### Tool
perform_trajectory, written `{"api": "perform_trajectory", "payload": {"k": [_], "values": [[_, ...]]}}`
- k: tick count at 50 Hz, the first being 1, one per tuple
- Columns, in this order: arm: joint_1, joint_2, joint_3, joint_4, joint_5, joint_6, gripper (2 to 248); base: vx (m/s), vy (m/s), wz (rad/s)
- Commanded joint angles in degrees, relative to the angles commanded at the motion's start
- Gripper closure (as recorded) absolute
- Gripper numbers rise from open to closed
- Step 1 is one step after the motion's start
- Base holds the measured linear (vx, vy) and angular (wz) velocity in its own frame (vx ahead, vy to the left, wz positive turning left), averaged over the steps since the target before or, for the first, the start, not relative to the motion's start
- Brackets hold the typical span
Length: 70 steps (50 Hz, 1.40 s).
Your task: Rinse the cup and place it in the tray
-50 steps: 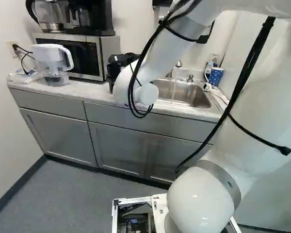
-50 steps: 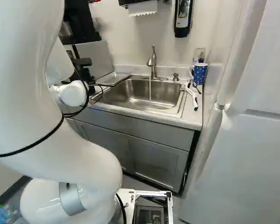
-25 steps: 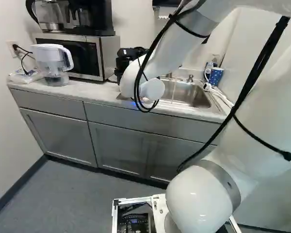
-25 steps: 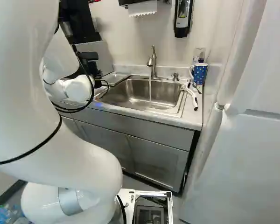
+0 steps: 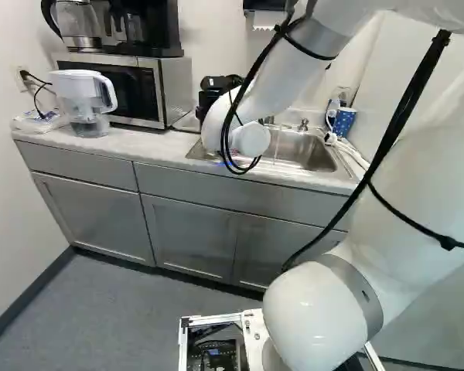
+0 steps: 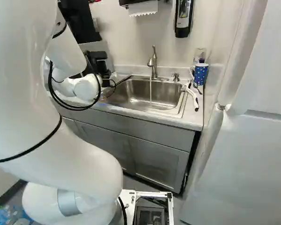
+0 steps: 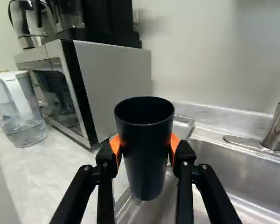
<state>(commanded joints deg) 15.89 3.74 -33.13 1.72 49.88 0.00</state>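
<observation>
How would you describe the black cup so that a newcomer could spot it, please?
Start at the steel sink and look toward the microwave. Between the orange-padded fingers is the cup: tall, plain black and narrower at the base, unlike the blue spotted mug with a handle.

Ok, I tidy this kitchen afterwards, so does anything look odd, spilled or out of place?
Only this: water runs from the faucet into the sink while the dark cup, upright in the gripper, is off to the side. No spill or damage shows.
</observation>
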Motion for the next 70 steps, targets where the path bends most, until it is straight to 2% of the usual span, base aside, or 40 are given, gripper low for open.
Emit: {"api": "perform_trajectory", "payload": {"k": [50, 70], "values": [[-9.5, -2.1, -2.1, 0.0, 0.0, 0.0, 129, 0.0, 0.0, 0.0], [-13.1, -1.8, -1.7, 0.0, 0.0, 0.0, 129, 0.0, 0.0, 0.0]]}}
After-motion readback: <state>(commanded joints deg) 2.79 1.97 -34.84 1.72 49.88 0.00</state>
